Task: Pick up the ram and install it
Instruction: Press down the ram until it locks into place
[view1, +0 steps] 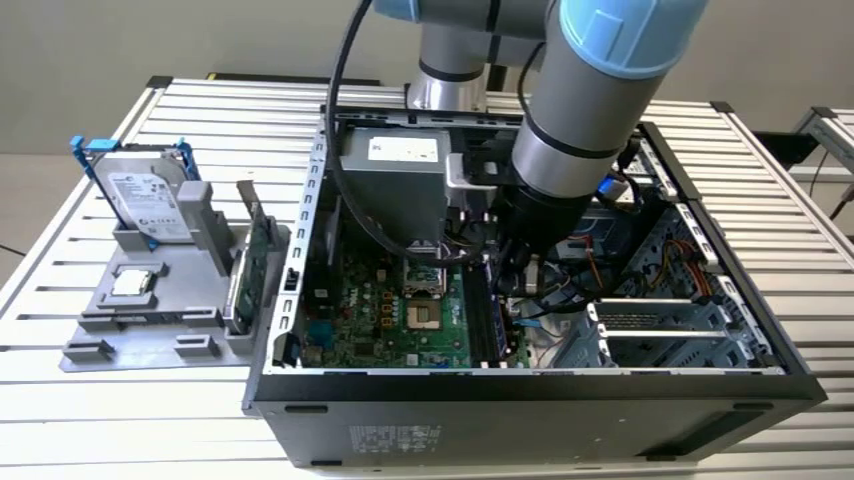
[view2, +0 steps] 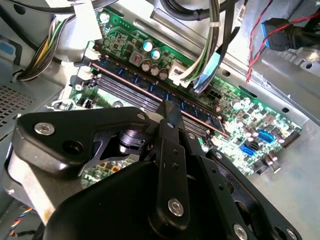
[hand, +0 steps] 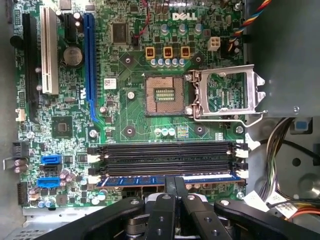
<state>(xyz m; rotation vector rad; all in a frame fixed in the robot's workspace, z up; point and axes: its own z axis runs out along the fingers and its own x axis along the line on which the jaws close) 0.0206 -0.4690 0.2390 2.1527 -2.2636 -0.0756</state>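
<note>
**Gripper closed over seated ram inside case**

Gripper (hand: 176, 186) stands with its fingers (hand: 167, 207) drawn together, tips pressed on the top edge of the ram (hand: 150, 180). Whether they pinch the stick or merely bear down on it cannot be told. In the second wrist view the fingertips (view2: 170, 111) meet the ram (view2: 150, 87) about midway along its length.

Ram lies in the slot nearest the gripper, blue face up, running the full length between the white end latches (hand: 93, 179). Beyond it, three dark slots (hand: 165, 155) stand bare in a parallel bank.

Further out on the motherboard (hand: 125, 115) sits the socket (hand: 162, 93), with its metal frame (hand: 225, 95) swung aside. Blue and white expansion slots (hand: 89, 65) lie beyond that.

In the exterior view the arm (view1: 587, 110) reaches down into the open case (view1: 534, 395), the gripper (view1: 514, 290) low among the cables. Well apart, at the exterior view's left, a grey holder (view1: 147, 310) carries a hard drive (view1: 140, 195) and a green card (view1: 251, 265), both upright.
</note>
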